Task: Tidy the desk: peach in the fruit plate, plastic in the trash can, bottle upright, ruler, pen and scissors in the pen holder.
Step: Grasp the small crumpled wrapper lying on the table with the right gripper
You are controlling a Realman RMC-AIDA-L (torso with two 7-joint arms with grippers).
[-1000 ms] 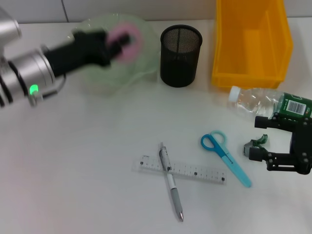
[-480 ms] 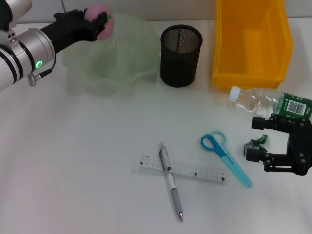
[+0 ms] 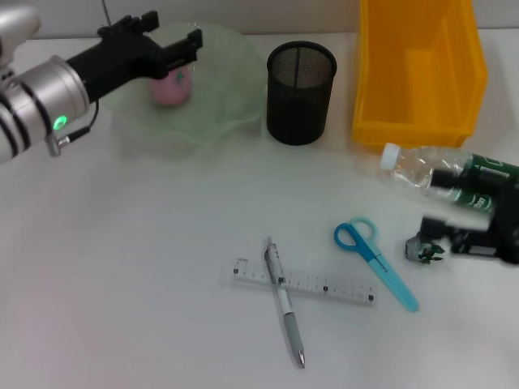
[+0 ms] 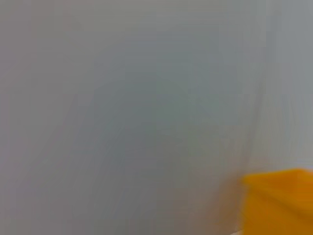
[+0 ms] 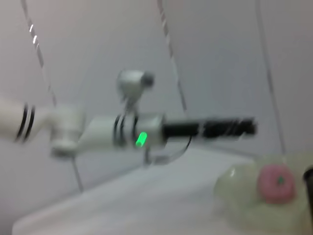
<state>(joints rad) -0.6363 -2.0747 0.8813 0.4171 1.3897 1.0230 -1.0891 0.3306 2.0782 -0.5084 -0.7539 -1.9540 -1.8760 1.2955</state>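
Note:
The pink peach (image 3: 170,87) lies in the pale green fruit plate (image 3: 223,97); the right wrist view also shows the peach (image 5: 276,182). My left gripper (image 3: 173,29) hovers open just above it, holding nothing. The clear bottle (image 3: 418,168) lies on its side at the right. My right gripper (image 3: 439,203) is open at the right edge, beside the bottle's green label and above a small green scrap of plastic (image 3: 426,248). The blue scissors (image 3: 375,261), clear ruler (image 3: 304,281) and silver pen (image 3: 285,306) lie on the table in front. The pen crosses the ruler.
The black mesh pen holder (image 3: 301,93) stands between the fruit plate and the yellow trash can (image 3: 418,69) at the back right. The left wrist view shows only a grey wall and a corner of the trash can (image 4: 279,200).
My left gripper has opened and the peach now rests in the fruit plate. My right gripper is still open near the plastic scrap and the bottle.

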